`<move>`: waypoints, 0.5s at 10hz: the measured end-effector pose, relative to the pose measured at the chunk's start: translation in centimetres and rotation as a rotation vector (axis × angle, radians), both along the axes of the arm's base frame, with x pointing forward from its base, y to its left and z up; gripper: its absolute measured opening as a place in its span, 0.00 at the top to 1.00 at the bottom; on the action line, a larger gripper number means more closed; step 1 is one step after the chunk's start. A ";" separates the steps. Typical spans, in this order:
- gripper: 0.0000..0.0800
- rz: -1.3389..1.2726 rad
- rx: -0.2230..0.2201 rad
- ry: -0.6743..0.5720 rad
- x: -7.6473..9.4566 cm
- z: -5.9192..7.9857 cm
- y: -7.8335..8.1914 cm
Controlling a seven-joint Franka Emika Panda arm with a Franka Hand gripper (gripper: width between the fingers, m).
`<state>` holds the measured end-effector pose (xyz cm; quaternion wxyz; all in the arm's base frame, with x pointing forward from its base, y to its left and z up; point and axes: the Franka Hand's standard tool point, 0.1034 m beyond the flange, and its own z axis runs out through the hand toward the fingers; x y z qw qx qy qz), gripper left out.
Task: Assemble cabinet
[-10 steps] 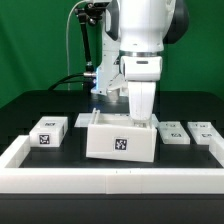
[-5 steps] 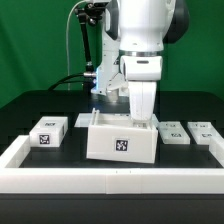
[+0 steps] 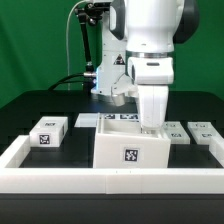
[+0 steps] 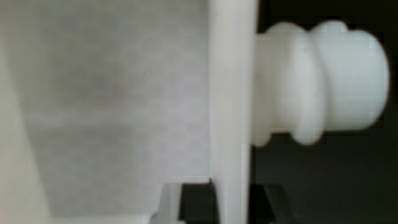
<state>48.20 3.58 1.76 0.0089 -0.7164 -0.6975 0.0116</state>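
The cabinet (image 3: 130,152) is a large white box with a black-and-white tag on its front. It stands near the front rail in the exterior view, a little right of centre. My gripper (image 3: 152,128) reaches down from above and is shut on the cabinet's far wall in the exterior view. In the wrist view the thin white wall (image 4: 231,110) runs between my two dark fingertips (image 4: 196,203), and a ribbed white knob (image 4: 320,85) sticks out from the wall's outer side. A small white tagged drawer block (image 3: 48,132) lies on the exterior view's left.
A long low white rail (image 3: 110,178) runs along the front and up both sides of the table. The marker board (image 3: 190,133) lies behind the cabinet near the exterior view's centre. Another flat white piece (image 3: 88,120) lies behind the cabinet. The robot's base and cables stand at the back.
The cabinet has moved with my gripper toward the front rail and to the exterior view's right, and it now shows larger and taller. The drawer block has not moved.
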 end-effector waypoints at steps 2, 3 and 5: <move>0.95 0.008 0.003 0.002 0.9 0.0 0.6; 0.95 0.007 0.003 0.002 0.9 0.0 0.6; 0.95 0.024 0.013 -0.006 1.6 -0.1 1.5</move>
